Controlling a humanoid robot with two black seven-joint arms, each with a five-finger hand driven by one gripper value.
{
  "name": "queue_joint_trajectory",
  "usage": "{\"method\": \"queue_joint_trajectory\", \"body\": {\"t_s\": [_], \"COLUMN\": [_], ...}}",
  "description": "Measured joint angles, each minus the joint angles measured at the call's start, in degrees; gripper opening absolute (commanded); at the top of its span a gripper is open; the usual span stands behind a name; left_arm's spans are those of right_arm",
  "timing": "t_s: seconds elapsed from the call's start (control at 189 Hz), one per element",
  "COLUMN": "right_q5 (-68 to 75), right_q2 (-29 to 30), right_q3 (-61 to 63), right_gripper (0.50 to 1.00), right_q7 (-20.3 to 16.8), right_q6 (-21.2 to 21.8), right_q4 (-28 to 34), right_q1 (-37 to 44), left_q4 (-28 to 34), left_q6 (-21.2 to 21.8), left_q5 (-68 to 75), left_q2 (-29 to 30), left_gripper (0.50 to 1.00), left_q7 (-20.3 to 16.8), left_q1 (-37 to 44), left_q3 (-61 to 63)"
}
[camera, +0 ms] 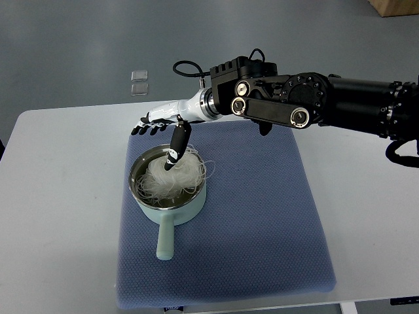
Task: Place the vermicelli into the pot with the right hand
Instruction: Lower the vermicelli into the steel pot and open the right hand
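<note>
- A white table (59, 196) was seen from above, with grey floor beyond its far edge.
- Two small clear squares (139, 82) were seen lying on the floor beyond the table, one just behind the other.
- A blue mat (262, 229) was spread over the middle of the table, reaching almost to the near edge.
- A pale green pot (167, 196) with a shiny metal inside was set on the left part of the mat, its handle (165, 239) pointed towards the near edge.
- A white bundle of vermicelli (171, 178) was seen lying inside the pot, with loose strands looped over the far right side of the rim.
- The right hand (163, 121) was held above the far edge of the mat, just behind the pot; its fingers (147, 127) were stretched out towards the left and nothing was gripped by them.
- The thumb (177, 147) was pointed down into the pot, and its tip appeared to be touching the top of the vermicelli.
- The hand was joined by a white wrist (196, 104) to a black arm (314, 98), which was brought in from the right edge across the far side of the mat.
- A corner of a brown box (396, 6) was seen at the top right.
</note>
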Motion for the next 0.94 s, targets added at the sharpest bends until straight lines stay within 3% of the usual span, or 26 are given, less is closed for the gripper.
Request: {"method": "queue_joint_trajectory", "body": {"t_s": [0.217,0.402,0.513,0.682,0.941], "right_q5": [1.54,8.80,15.32,20.91,24.12], "right_q2": [-2.62,-6.93,-6.35,-2.81,-1.95], "right_q3": [19.54,49.59,63.40,68.19,68.38], "right_gripper": [0.909,0.913,0.924,0.924,0.924], "right_q7": [1.62,10.03,12.55,13.44,15.01], "right_q6": [-3.50,-6.72,-7.17,-8.23,-8.19], "right_q4": [-2.25,-2.50,-2.52,-3.16,-7.17], "right_q1": [-7.86,-26.86,-36.37,-44.07,-46.49], "left_q4": [0.04,-0.47,-0.63,-0.66,-0.55], "left_q6": [0.00,0.00,0.00,0.00,-0.02], "left_q5": [-0.02,-0.02,0.00,0.09,0.10], "left_q2": [0.00,0.00,0.00,0.00,0.00], "left_gripper": [1.000,1.000,1.000,1.000,1.000], "left_q7": [0.00,0.00,0.00,0.00,0.00], "left_q1": [0.00,-0.01,0.00,0.00,-0.01], "left_q3": [0.00,0.14,0.21,0.28,0.35]}}
